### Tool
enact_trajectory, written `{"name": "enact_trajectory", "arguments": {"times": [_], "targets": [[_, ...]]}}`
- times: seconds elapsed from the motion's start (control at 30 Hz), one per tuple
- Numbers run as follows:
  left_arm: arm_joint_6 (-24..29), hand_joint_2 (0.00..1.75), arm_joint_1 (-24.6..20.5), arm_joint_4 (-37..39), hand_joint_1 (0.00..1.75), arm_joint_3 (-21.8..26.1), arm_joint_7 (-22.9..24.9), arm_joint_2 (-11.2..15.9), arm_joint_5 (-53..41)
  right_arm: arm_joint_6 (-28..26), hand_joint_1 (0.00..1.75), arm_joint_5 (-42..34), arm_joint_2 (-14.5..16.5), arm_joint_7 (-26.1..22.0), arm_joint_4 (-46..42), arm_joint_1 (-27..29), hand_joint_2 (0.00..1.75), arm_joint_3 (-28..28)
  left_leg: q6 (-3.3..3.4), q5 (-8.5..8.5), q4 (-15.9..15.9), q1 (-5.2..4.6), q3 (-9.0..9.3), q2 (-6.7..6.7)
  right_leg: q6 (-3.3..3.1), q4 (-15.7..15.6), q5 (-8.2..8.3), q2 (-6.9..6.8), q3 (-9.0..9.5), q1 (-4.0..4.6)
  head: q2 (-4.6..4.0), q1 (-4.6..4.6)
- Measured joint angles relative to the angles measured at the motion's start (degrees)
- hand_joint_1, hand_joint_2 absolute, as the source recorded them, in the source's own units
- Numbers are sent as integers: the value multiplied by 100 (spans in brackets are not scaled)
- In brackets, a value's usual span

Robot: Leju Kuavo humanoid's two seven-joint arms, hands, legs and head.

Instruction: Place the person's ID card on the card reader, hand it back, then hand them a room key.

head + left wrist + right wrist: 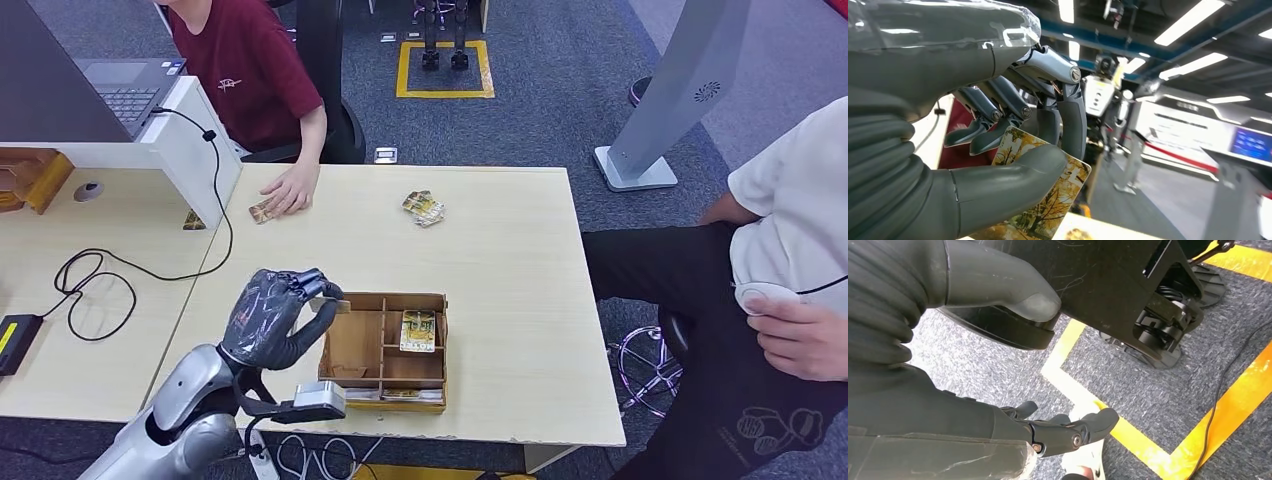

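Note:
My left hand [275, 320] is raised beside the left wall of a divided cardboard box [385, 298] near the table's front edge. It pinches a card [330, 306] between thumb and fingers. Close up, that card [1048, 210] bears a picture of yellow autumn trees, and my left hand [998, 185] has its thumb pressed on the face. More cards of the same kind [418, 330] lie in a box compartment. At the far edge of the table a person in a red shirt rests a hand [293, 190] beside a small card [262, 211]. My right hand [1063, 432] hangs over the carpet, fingers apart, holding nothing.
A small loose pile of cards [424, 207] lies on the far middle of the table [520, 300]. To the left, a white partition [190, 150] carries a laptop [125, 90], with a black cable [95, 285] and a small black device [15, 340] below. A seated person in white [790, 260] is at the right.

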Motion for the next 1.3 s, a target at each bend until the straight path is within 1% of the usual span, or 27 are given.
{"name": "enact_trajectory", "arguments": {"times": [0.2,0.37,0.53,0.8,1.13,1.3], "targets": [[3,175,-376,318,175,78,346,-174,-160,20,0,85,0,43,-1,-9,175,4,0,0,1,0,0,0,0,0,0,0,-1,0,0,0],[4,175,-717,750,175,159,582,-407,-245,35,0,156,0,90,-2,-34,175,22,0,0,1,0,0,1,0,0,0,0,0,0,0,0],[55,175,-903,1086,175,205,729,-563,-377,35,0,198,0,98,-2,-46,175,44,0,0,1,0,0,1,0,0,0,0,0,0,0,0],[92,175,-938,1305,175,251,749,-645,-396,44,0,199,0,98,-2,-47,175,52,0,0,1,0,-1,1,-1,0,0,0,-1,0,-1,0],[159,175,-968,1386,175,313,796,-663,-473,43,0,205,0,98,-2,-47,175,59,0,0,1,0,0,1,0,0,0,1,-1,0,0,0],[172,175,-1069,1457,175,346,859,-676,-513,35,0,207,0,76,-2,-47,175,81,0,0,1,0,-1,0,0,1,0,0,-1,0,0,0]]}}
